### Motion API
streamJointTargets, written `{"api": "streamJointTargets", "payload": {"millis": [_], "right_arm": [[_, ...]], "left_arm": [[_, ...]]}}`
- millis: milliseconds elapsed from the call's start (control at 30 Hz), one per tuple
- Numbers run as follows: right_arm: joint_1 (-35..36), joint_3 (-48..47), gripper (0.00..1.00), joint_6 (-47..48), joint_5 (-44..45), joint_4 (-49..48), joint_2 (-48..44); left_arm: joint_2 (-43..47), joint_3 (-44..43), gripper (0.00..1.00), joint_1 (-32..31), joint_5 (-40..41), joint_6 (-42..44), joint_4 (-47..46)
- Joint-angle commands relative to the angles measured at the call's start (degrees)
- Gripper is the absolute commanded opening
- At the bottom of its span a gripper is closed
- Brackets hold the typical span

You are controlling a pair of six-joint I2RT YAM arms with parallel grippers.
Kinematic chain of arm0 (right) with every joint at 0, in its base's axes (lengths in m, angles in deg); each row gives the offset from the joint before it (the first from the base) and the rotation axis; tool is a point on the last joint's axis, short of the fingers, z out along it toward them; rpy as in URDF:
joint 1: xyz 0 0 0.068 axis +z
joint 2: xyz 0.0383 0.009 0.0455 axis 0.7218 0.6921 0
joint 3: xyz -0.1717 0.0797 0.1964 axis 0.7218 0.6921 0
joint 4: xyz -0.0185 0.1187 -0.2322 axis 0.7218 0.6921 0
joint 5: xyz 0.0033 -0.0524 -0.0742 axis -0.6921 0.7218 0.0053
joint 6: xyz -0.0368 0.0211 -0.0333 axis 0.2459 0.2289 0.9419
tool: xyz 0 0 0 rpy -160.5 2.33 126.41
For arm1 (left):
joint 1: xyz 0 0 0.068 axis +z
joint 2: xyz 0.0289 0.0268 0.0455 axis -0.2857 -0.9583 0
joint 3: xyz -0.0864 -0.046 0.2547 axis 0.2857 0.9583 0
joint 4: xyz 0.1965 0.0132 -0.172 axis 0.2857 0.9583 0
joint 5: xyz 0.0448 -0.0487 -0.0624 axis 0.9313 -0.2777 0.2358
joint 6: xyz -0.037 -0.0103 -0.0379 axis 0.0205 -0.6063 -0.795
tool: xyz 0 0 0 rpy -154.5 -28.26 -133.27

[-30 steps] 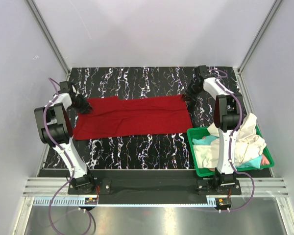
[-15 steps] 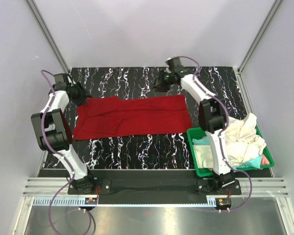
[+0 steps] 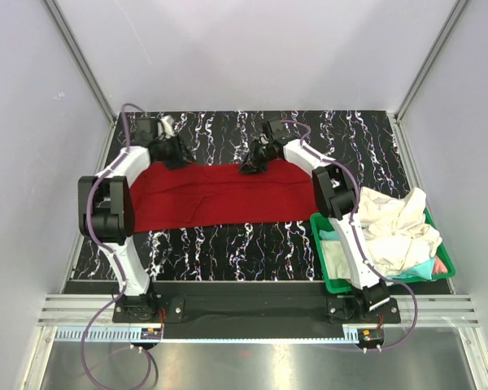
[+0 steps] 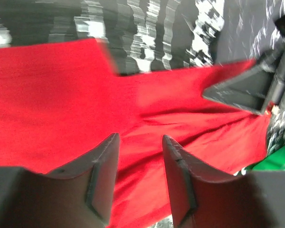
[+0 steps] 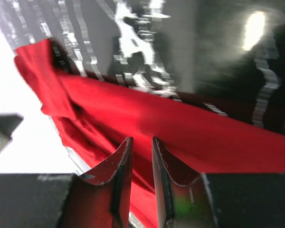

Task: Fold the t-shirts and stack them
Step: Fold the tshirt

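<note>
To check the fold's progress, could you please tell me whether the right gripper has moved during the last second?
Yes: the right gripper has moved left, away from the green bin.

We see our left arm (image 3: 106, 211) and right arm (image 3: 333, 191) built alike: white tubular links between chunky black joint housings, each rising from a black base. A purple cable loops along each arm (slack in places). Close up, the left gripper (image 4: 140, 142) and right gripper (image 5: 141, 142) show dark grey, wedge-shaped fingers (image 4: 102, 175) with matte faces
</note>
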Motion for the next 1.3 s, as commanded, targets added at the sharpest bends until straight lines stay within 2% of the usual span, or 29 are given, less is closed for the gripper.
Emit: {"api": "streamJointTargets", "payload": {"millis": [0, 100, 167, 200, 300, 500, 633, 900, 1033, 1267], "right_arm": [[-1.2, 0.8, 0.29, -0.4, 1.3, 2.5, -6.0], [-3.0, 2.2, 0.26, 1.4, 2.8, 5.8, -7.6], [-3.9, 2.8, 0.2, 2.8, 4.0, 7.2, -8.6], [-4.7, 2.9, 0.18, 4.3, 4.4, 8.8, -8.9], [-5.8, 3.3, 0.12, 6.4, 5.6, 10.5, -9.4], [-7.0, 6.0, 0.08, 6.5, 5.3, 9.3, -9.8], [-7.3, 5.9, 0.08, 6.5, 4.9, 9.4, -8.9], [-8.0, 6.8, 0.08, 5.4, 4.5, 8.9, -8.4], [-8.4, 6.4, 0.08, 5.6, 4.5, 9.2, -8.2], [-9.2, 5.5, 0.08, 6.5, 4.6, 10.5, -7.3]], "left_arm": [[0.7, -4.0, 0.41, -5.2, 5.1, 4.0, -2.6], [-2.7, -6.9, 0.25, -9.7, 12.8, 4.6, -1.4], [-5.0, -11.3, 0.2, -12.0, 15.8, 5.3, 1.9], [-7.4, -13.0, 0.18, -12.8, 20.0, 5.9, 3.1], [-10.7, -18.2, 0.17, -15.6, 26.8, 8.4, 7.1], [-14.8, -23.0, 0.17, -18.1, 30.2, 9.1, 10.0], [-20.2, -28.6, 0.15, -19.6, 33.1, 9.8, 17.6], [-19.4, -25.5, 0.13, -20.8, 37.8, 7.7, 23.1], [-16.7, -22.0, 0.13, -21.3, 39.5, 8.4, 21.6], [-16.5, -23.4, 0.14, -21.4, 39.8, 7.7, 24.3]]}}
